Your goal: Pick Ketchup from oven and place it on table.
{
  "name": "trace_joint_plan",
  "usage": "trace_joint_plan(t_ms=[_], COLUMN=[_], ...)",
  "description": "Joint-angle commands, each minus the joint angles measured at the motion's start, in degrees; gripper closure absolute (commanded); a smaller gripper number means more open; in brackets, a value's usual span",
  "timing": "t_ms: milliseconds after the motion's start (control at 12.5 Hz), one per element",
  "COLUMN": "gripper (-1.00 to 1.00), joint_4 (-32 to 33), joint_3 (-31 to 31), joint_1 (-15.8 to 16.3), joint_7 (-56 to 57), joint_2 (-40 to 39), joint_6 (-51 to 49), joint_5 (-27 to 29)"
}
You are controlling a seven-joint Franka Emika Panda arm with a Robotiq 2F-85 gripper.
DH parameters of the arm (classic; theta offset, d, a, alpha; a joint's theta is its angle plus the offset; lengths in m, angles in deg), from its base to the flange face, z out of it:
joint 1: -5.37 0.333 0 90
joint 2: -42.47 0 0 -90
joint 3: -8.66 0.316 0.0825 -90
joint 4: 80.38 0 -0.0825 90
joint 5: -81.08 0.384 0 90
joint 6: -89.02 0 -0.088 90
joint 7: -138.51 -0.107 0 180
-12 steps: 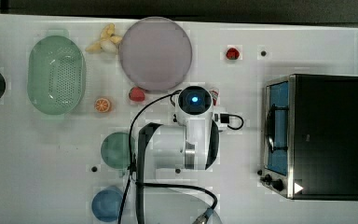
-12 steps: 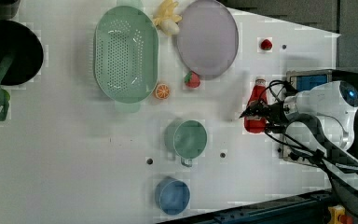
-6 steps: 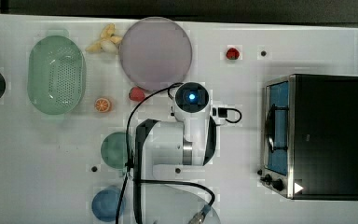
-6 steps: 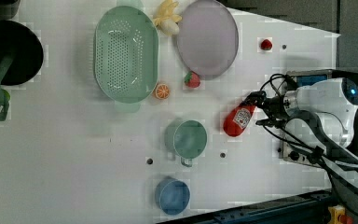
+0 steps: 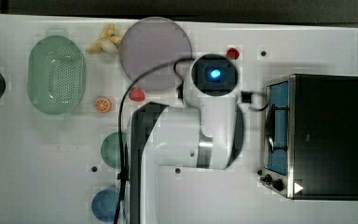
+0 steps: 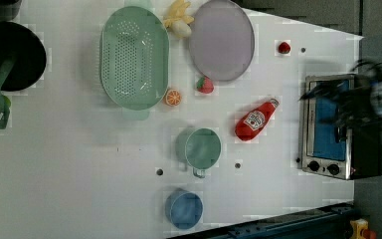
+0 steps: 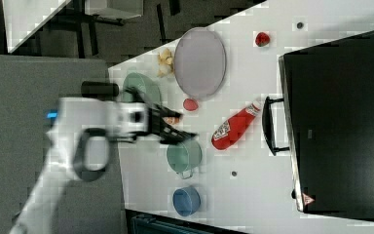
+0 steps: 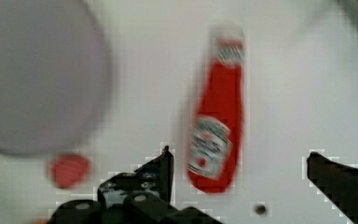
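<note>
Out on the open table point(image 6: 79, 164), between the oven point(image 6: 335, 127) and the green cup point(image 6: 202, 148), the Ketchup point(image 6: 254, 120) is now lying flat; we are lifting our gripper point(image 8: 240, 161) away, fingers spread wide and empty, so placement looks complete.

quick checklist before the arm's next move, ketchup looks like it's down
1. Ketchup out of the oven: ok, it lies on the table.
2. Bottle standing upright: not ok, it lies on its side.
3. Gripper released: ok, fingers wide apart with the bottle lying free below them.
4. Bottle apart from the green cup and the purple plate: ok.
5. Oven door shut: ok.
</note>
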Motion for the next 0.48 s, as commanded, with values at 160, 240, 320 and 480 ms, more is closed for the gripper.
trace_joint_plan(t_ms=[160, 240, 320, 480], gripper=[-1.0, -1.0, -1.0, -1.0], joint_4=[-13.7, -16.34, -18.74, -22.63], joint_3=[-0.16, -0.13, -0.05, -0.04], joint_1=[0.35, 0.36, 0.38, 0.33], joint_7=[-1.73, -1.73, -1.73, -1.73], joint_2=[5.13, 5.08, 4.98, 4.91], joint_6=[-7.35, -10.58, -14.09, -22.73], joint_5=[-0.08, -0.08, -0.08, -0.08])
